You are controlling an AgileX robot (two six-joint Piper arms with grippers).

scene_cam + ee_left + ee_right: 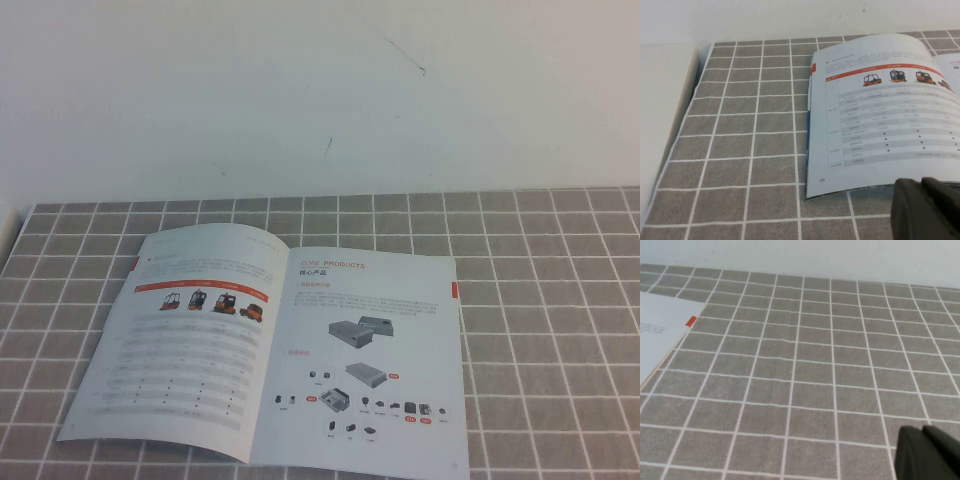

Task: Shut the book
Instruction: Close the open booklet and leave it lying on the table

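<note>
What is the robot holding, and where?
Nothing is held. The left gripper hangs near the open book; the right gripper hangs over the tablecloth.

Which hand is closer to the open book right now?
Left. The left hand sits just off the left page's near edge of the book; the right hand is over checked cloth, well clear of the right page.

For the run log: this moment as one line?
book: open, untouched | left end effector: by book's left edge | right end effector: over cloth, clear of book
</note>
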